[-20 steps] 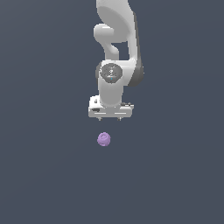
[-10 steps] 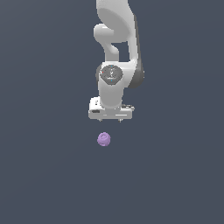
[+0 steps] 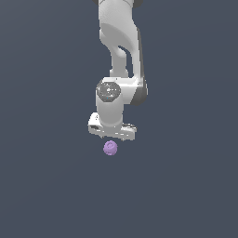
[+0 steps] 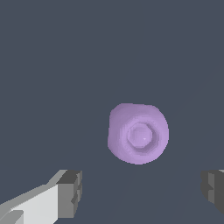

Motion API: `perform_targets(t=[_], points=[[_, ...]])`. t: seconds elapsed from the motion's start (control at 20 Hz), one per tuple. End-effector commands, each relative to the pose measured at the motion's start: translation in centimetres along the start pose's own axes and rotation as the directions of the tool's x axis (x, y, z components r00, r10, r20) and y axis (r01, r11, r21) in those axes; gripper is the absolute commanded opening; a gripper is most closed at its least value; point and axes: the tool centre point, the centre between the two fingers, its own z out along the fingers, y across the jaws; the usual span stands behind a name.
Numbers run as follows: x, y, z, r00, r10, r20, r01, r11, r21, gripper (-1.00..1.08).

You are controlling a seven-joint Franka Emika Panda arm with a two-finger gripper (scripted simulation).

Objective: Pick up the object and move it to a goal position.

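Note:
The object is a small light purple ball [image 3: 110,148] with a faint swirl mark, lying on the dark grey floor. My white gripper [image 3: 112,138] hangs just above it, pointing down. Its hand almost touches the top of the ball in the exterior view. In the wrist view the ball [image 4: 138,133] lies ahead of the gap between the two dark fingertips [image 4: 70,192], which stand wide apart. The gripper [image 4: 142,192] is open and empty. The ball is much narrower than the gap.
The dark grey floor [image 3: 186,186] spreads flat all around with nothing else on it. The white arm [image 3: 118,42] rises straight up behind the gripper.
The gripper has come down toward the ball and now sits just above it. The ball has not moved. The jaws stay open.

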Motion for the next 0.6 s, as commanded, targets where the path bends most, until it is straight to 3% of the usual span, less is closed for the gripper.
perform_targets(t=[0.0, 0.55], points=[[1.1, 0.4, 0.6, 0.999, 0.041, -0.015, -0.041, 0.999, 0.006, 1.00], [2.0, 0.8, 1.6, 0.996, 0.080, -0.028, -0.080, 0.997, 0.011, 1.00]])
